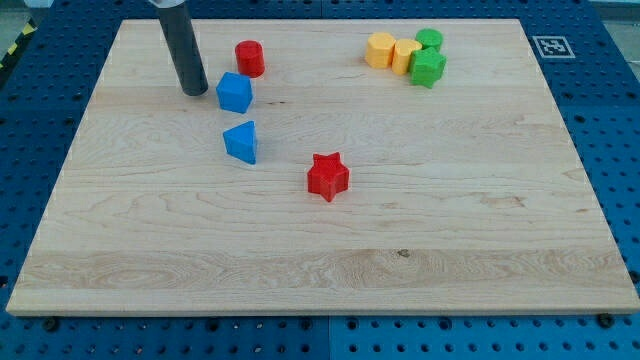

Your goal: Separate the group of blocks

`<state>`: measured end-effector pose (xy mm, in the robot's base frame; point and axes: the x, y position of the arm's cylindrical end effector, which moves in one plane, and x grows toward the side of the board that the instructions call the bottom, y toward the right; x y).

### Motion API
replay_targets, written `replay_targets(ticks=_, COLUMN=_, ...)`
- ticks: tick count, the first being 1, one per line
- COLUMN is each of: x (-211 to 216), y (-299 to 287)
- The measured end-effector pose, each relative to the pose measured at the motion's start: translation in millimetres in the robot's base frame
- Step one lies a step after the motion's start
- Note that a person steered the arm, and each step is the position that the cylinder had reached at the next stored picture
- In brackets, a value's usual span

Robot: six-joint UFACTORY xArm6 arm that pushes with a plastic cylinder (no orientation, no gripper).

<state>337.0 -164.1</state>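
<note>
My tip [196,92] rests on the wooden board [320,270] near the view's top left, just left of a blue cube [235,92]. A red cylinder [250,59] stands just above and right of that cube. A blue wedge-like block [241,142] lies below the cube. A red star [327,176] lies near the board's middle. At the view's top right, a tight cluster holds a yellow hexagonal block [380,49], a yellow block [405,55], a green cylinder [429,41] and a green star-like block [428,68], all touching or nearly so.
The board lies on a blue perforated table [610,120]. A black-and-white marker tag [551,46] sits off the board's top right corner.
</note>
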Motion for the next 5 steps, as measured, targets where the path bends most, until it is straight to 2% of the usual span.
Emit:
replay_targets(ticks=3, x=16.9, y=40.6)
replay_targets(ticks=4, x=8.4, y=22.2)
replay_targets(ticks=5, x=-21.9, y=-27.8)
